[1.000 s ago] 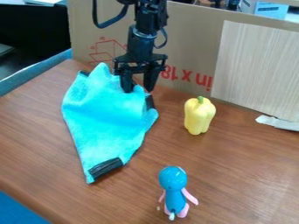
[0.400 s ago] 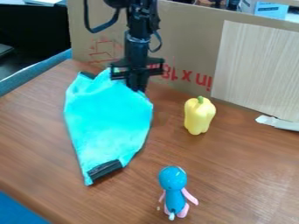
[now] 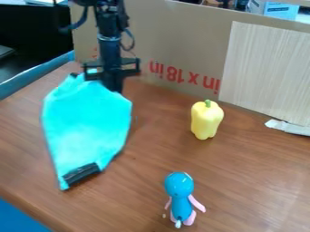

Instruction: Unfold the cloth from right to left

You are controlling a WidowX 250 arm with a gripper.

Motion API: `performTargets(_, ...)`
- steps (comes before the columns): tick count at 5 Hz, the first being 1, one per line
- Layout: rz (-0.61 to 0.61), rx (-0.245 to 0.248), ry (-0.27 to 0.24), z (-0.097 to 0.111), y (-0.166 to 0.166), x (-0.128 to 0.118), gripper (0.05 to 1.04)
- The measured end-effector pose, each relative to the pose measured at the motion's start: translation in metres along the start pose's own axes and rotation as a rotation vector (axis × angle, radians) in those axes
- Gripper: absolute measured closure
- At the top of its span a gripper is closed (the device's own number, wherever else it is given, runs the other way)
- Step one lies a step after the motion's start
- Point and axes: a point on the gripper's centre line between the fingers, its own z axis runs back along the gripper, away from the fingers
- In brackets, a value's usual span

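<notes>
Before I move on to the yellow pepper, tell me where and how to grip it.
Take the yellow pepper by its upper body, just below the green stem, probably coming from above and closing on its two sides. It appears to stand upright, stem up, taller than wide, with its flanks free.

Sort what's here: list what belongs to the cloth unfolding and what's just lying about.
For the job:
turquoise fabric cloth with black trim
black two-finger hand, at the cloth's far end

Just lying about:
glossy yellow bell pepper
blue round-headed toy figure with pink limbs
</notes>
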Motion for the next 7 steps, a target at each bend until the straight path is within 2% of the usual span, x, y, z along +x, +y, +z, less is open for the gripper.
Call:
performTargets(1, -0.021, -0.049, 0.050, 0.000, 0.029, 0.013, 1.019)
performTargets(2, -0.052, -0.122, 0.099, 0.006, 0.059, 0.024, 1.019)
performTargets(3, -0.072, -0.214, 0.132, 0.019, 0.085, 0.034, 1.019)
performTargets(4, -0.090, -0.315, 0.132, 0.049, 0.112, 0.049, 1.019)
performTargets(5, -0.109, -0.358, 0.198, 0.039, 0.132, 0.058, 1.019)
performTargets(6, -0.124, -0.336, 0.188, 0.031, 0.144, 0.071, 1.019)
performTargets(7, -0.135, -0.246, 0.186, 0.002, 0.156, 0.078, 1.019)
